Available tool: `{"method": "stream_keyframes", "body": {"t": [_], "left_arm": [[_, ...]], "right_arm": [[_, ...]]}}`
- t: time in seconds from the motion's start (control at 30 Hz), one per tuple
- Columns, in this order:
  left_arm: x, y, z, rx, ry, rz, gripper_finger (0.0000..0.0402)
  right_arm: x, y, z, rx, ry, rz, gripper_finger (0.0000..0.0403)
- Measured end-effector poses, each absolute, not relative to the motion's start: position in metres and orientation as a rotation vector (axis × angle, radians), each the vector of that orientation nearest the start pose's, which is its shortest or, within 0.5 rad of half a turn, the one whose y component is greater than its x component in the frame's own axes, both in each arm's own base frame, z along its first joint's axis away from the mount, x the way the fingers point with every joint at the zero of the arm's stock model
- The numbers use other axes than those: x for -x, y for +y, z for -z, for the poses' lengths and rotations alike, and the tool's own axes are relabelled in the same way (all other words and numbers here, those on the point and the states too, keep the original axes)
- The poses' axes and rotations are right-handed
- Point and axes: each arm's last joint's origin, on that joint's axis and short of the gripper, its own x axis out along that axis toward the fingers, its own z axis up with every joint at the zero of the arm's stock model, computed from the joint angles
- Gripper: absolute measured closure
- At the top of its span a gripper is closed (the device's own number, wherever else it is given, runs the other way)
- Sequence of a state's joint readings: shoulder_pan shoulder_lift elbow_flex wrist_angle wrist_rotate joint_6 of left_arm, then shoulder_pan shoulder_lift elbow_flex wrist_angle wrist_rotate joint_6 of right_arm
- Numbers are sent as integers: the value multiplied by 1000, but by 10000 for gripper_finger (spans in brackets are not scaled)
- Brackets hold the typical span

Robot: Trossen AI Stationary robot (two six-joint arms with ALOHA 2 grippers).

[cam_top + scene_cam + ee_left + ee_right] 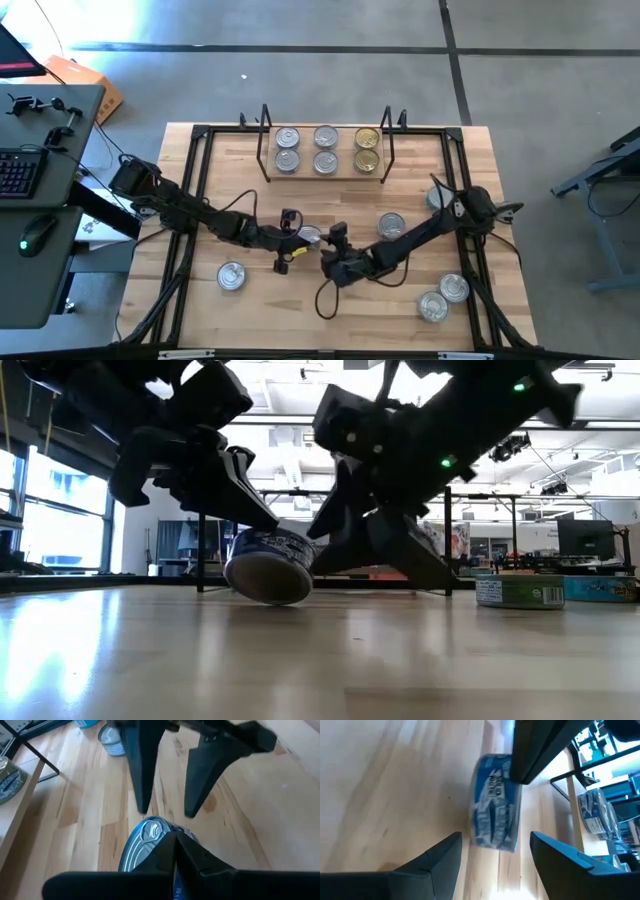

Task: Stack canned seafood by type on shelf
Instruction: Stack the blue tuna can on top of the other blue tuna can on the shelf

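Observation:
A blue-labelled can of seafood (270, 565) with a silver lid (145, 837) is tilted mid-table. My left gripper (175, 851) is shut on it. My right gripper (495, 862) is open just to its right. Its two fingers (142, 775) point at the can without touching it. The shelf (306, 150) stands at the far edge and carries six cans: two rows of silver-lidded ones and two gold-topped ones (367, 148). In the high view the held can (311, 235) shows between both grippers. My left gripper holds the can at the edge of its lid (161, 844), its two fingertips closed together there; the fingers themselves hide the exact spot. They slant down from the table's left. The can is tilted, lid facing up and toward the shelf. Whether its lower edge (272, 600) touches the tabletop, I cannot tell.
Loose cans lie on the tabletop: one near left (232, 276), one right of centre (391, 225), two near right (453, 288) (433, 306). A black frame (200, 135) runs along the table's edges. A green-labelled can (520, 590) shows low at the right.

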State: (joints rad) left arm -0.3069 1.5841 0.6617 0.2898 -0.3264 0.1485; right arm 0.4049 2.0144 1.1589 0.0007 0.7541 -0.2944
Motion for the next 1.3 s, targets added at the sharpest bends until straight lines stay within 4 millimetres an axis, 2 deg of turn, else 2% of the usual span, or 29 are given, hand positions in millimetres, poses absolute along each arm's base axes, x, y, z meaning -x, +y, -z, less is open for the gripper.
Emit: {"method": "stream_keyframes", "body": {"t": [0.3, 0.43, 0.57, 0.7, 0.8, 0.97, 1.17, 1.3], "left_arm": [[-287, -80, -156, -324, 557, -23, 401], [-288, -80, -158, -325, 542, -42, 401], [-287, -81, -157, -352, 547, -101, 401], [-283, -87, -161, -470, 542, -124, 389], [-280, -93, -167, -532, 520, -85, 355], [-279, -94, -173, -483, 496, -38, 266], [-286, -79, -157, -433, 565, -49, 161], [-289, -71, -150, -422, 603, -79, 132]], "right_arm": [[-387, 113, -131, 624, 756, 148, 183], [-391, 110, -133, 563, 723, 182, 217], [-391, 110, -133, 477, 707, 215, 274], [-389, 110, -135, 363, 704, 252, 280], [-386, 110, -145, 270, 751, 251, 280], [-389, 108, -156, 186, 820, 249, 280], [-395, 102, -157, 155, 818, 225, 280], [-396, 98, -158, 142, 813, 221, 280]]}}
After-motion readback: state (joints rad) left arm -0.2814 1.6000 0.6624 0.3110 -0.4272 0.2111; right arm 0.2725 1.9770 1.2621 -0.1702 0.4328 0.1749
